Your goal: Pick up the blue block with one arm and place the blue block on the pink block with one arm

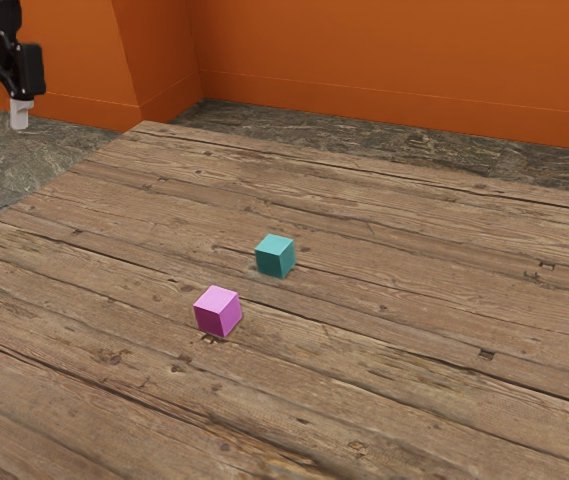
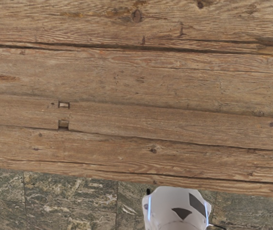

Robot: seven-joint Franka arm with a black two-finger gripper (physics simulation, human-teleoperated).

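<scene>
**Gripper (image 1: 2,68) high over the counter's (image 1: 434,330) corner, well apart from the 2 blocks**
The blue block (image 1: 275,256) sits near the pink block (image 1: 217,311); a skewed descent could knock either. Whether the grip is released or clenched I cannot tell.

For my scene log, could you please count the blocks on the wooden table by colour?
blue-green block: 1
pink block: 1
Total: 2
</scene>
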